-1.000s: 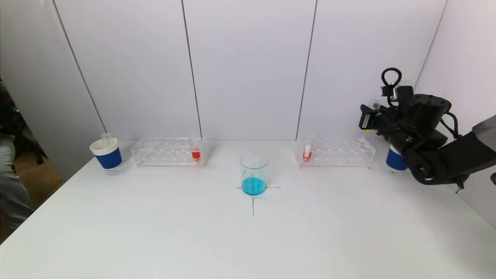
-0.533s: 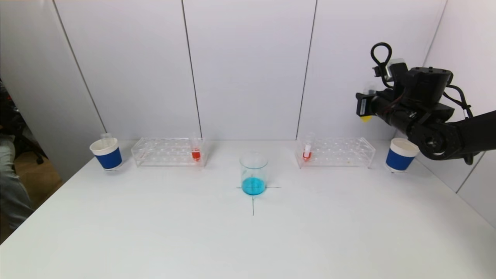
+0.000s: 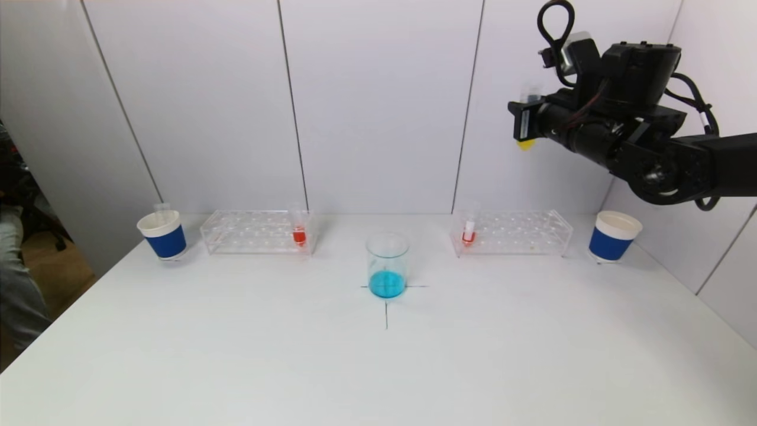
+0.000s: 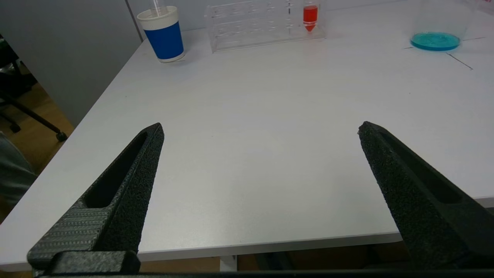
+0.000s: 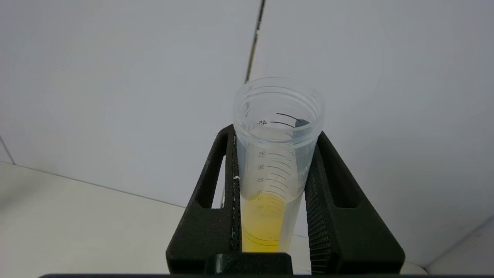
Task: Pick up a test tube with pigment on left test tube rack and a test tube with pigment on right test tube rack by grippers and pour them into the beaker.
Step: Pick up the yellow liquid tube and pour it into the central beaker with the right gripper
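Holding a yellow-pigment test tube [image 5: 276,166] upright in my right tool [image 3: 525,121], clenched on its sides, high above the right test tube rack [image 3: 512,232]. The beaker [image 3: 387,265], with blue liquid in it, stands on the counter [image 3: 378,367] at a cross mark, down and toward my left from that tool, so I judge the carry has to drop and swing inward before tipping the tube's long axis over the rim. My left tool [image 4: 260,133] is released, low over the near counter edge; the red tube [image 4: 310,15] in the left test tube rack [image 4: 262,25] lies well ahead of it. White wall panels close the room behind
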`<action>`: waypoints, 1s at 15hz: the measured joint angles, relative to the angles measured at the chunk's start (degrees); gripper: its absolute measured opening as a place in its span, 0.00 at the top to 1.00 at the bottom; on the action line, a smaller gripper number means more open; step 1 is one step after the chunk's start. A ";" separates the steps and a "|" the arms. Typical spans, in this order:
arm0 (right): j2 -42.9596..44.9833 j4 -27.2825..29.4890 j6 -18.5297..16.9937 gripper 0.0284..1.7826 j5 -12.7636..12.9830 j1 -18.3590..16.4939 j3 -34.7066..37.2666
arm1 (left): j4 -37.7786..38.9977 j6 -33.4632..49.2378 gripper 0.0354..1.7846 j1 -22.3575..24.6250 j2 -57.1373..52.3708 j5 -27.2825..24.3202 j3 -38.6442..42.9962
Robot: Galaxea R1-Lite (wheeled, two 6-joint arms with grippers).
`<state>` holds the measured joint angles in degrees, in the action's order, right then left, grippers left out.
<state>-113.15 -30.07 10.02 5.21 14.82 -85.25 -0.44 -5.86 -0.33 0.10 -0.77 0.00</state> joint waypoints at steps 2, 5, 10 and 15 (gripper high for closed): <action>0.22 2.46 0.61 0.72 -1.57 2.51 -2.65 | -0.02 0.00 0.01 0.00 0.00 -0.02 0.00; 0.39 4.85 2.24 0.72 -7.84 5.01 -4.44 | 0.00 0.00 0.01 0.00 0.00 -0.02 0.00; 0.87 16.57 5.77 0.72 -20.77 6.31 -9.29 | -0.02 0.00 0.01 0.00 0.00 0.00 0.00; -1.01 19.91 16.91 0.72 -31.11 6.34 -12.00 | 0.00 -0.02 0.01 -0.02 0.00 -0.02 0.00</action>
<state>-114.16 -10.17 26.93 -25.91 21.16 -97.24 -0.44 -5.89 -0.35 0.10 -0.79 0.00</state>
